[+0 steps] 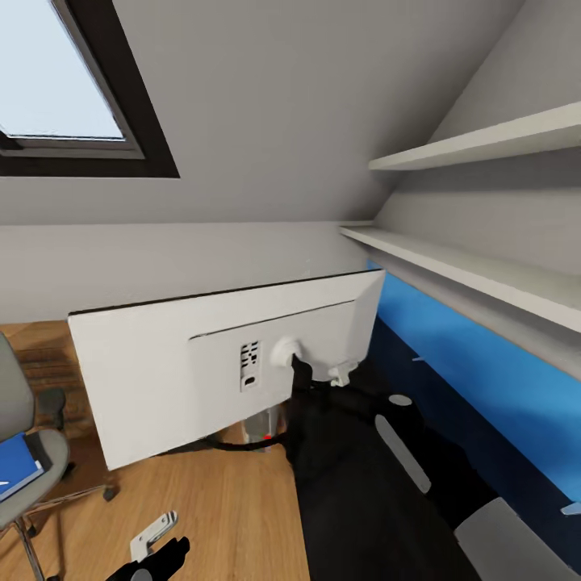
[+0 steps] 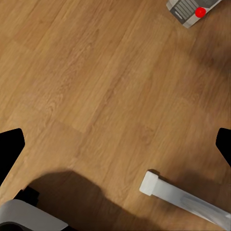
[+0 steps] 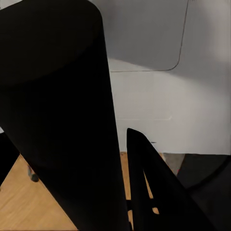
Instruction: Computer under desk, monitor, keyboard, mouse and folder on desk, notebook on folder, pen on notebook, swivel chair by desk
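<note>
Monitor tilted, white back showing, its stand neck clamped by right gripper. Left gripper spread wide above floor. Folder lies on chair.

Even, bright rendered light, pale skylight glow, soft shadows on wood floor — mild upscaling blur

Head camera overlooks monitor; wrist cameras face floor, monitor's back.

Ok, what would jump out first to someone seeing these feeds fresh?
The wide white-backed monitor, tilted in mid-air at the head view's centre, with the right gripper at its stand mount. Right of it runs the long blue back panel of the desk; far left, a bright blue folder lies on the grey chair.
</note>
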### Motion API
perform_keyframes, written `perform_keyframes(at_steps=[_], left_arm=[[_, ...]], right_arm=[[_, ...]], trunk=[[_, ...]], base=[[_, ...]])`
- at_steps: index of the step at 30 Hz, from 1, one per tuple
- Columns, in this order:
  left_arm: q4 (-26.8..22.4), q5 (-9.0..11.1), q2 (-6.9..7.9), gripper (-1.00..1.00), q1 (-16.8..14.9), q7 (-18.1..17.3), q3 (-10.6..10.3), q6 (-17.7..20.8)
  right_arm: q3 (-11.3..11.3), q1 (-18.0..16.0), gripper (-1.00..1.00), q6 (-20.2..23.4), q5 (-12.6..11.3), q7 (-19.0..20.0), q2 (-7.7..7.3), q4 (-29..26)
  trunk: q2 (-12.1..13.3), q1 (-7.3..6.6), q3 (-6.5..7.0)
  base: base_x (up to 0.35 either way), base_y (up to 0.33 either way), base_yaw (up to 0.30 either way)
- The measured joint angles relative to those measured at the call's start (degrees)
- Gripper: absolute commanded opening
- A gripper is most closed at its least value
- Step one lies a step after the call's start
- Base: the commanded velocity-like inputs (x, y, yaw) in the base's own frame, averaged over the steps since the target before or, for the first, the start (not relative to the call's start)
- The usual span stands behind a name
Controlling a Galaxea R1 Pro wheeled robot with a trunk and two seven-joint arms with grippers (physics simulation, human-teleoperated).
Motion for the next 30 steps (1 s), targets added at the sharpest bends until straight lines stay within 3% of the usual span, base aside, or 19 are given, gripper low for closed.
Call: perform_keyframes(at_steps=[4, 7, 8, 9, 10, 13, 16, 19, 23, 27, 28, 30], left_arm=[[0.04, 0.00, 0.01, 1.00, 0.00, -0.15, -0.02, 0.04], [0.02, 0.01, 0.04, 1.00, 0.00, -0.24, -0.02, 0.04], [0.02, 0.01, 0.05, 1.00, 0.01, -0.25, -0.01, 0.05], [0.03, 0.01, 0.06, 1.00, 0.01, -0.26, -0.01, 0.05], [0.04, 0.01, 0.07, 1.00, 0.01, -0.27, -0.02, 0.04], [0.01, 0.01, 0.09, 1.00, 0.01, -0.35, -0.02, 0.04], [-0.03, 0.06, 0.10, 1.00, 0.01, -0.40, -0.01, 0.06], [-0.03, 0.09, 0.11, 1.00, 0.01, -0.40, 0.04, 0.03], [-0.03, 0.09, 0.13, 1.00, 0.01, -0.40, 0.06, 0.06], [0.00, 0.14, 0.03, 1.00, 0.02, -0.39, 0.12, 0.12], [0.02, 0.17, -0.06, 1.00, 0.01, -0.39, 0.15, 0.15], [0.00, 0.17, -0.23, 1.00, 0.01, -0.39, 0.18, 0.20]], right_arm=[[-0.53, -5.31, -1.00, -2.32, -0.88, 0.18, 3.50, 7.61], [-0.49, -10.73, -1.00, -11.78, 0.67, 1.45, 5.25, 20.90], [-0.42, -11.69, -1.00, -13.97, 1.41, 2.28, 5.49, 23.09], [-0.19, -12.58, -1.00, -15.87, 1.48, 4.08, 5.70, 25.08], [0.01, -14.48, -1.00, -19.12, 0.61, 8.36, 6.03, 29.73], [-0.42, -18.36, -1.00, -23.02, -0.32, 16.84, 6.33, 37.21], [0.08, -21.33, -1.00, -26.94, 0.79, 20.72, 5.70, 43.55], [0.32, -22.75, -1.00, -32.08, -0.13, 22.96, 4.19, 47.07], [0.35, -23.23, -1.00, -34.44, 1.91, 23.75, 2.81, 48.22], [0.41, -23.34, -1.00, -35.30, 0.51, 23.94, 0.40, 49.76], [-0.75, -23.31, -1.00, -35.15, 1.57, 24.21, 0.16, 50.33], [0.82, -23.37, -1.00, -35.52, 0.83, 24.05, -0.33, 52.20]], trunk=[[0.00, 0.00, -0.01], [0.01, 0.01, -0.01], [0.00, 0.00, -0.01], [-0.01, 0.00, -0.01], [0.00, 0.00, -0.01], [-0.02, -0.01, 0.00], [-0.01, 0.00, -0.01], [-0.02, 0.00, -0.01], [-0.02, 0.00, 0.00], [-0.03, -0.01, -0.01], [-0.01, 0.00, -0.02], [-0.01, 0.00, -0.01]], base=[[0.000, 0.000, 0.000], [0.000, 0.000, 0.000], [0.000, 0.000, 0.000], [0.000, 0.000, 0.000], [0.000, 0.000, 0.000], [0.000, 0.000, 0.000], [0.000, 0.000, 0.000], [0.000, 0.000, 0.000], [0.000, 0.000, 0.000], [0.000, 0.000, 0.000], [0.000, 0.000, 0.000], [0.000, 0.000, 0.000]])
